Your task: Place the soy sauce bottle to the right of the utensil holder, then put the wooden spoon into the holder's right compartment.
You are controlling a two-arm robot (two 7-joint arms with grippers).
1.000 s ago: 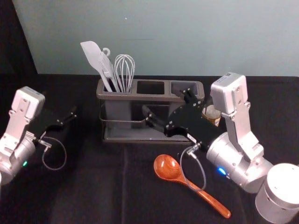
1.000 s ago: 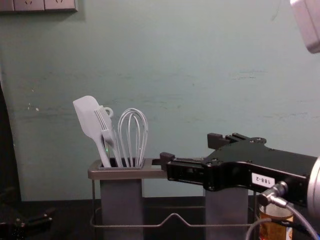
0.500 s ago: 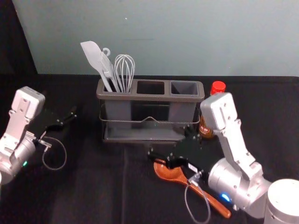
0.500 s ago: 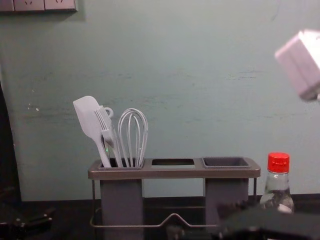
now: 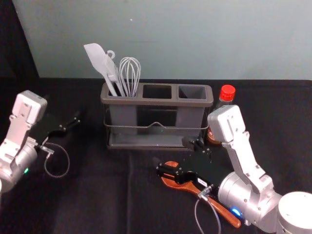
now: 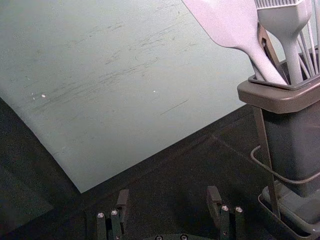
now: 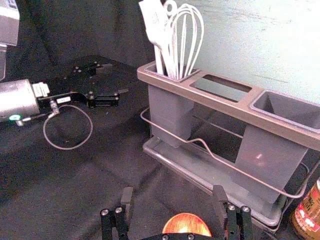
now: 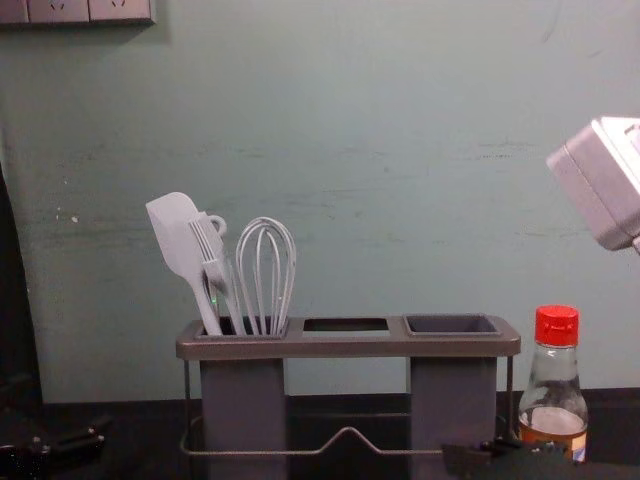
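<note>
- Left gripper: parked, well off to the right gripper's left, fingers spread. Dark cloth, softly creased, runs between the two.
- Beyond the right gripper, over to its left: pale spatula, small brush and looped wire whisk, leaning in the left compartment of the utensil holder.
- Holder straight beyond the right gripper. Brown-grey rim, rounded corners; thin wire rail, peaked mid-span, along the near side. Strip of cloth between lower tray edge and spoon bowl. Plain greenish wall behind.
- Right gripper low at the spoon, fingers spread, one to either side of the bowl in its wrist view. Contact with the wood: can't tell.
- Wooden spoon: under the right gripper, glossy orange-brown, oval bowl; handle slants back toward the robot and right, beneath the arm's cable.
- Right compartment: beyond the right gripper, squarish, smooth grey, open-topped.
- Soy sauce bottle: upright, beyond the right gripper and to its right, just beside the holder's end. Clear, tapered neck; ribbed red cap.
</note>
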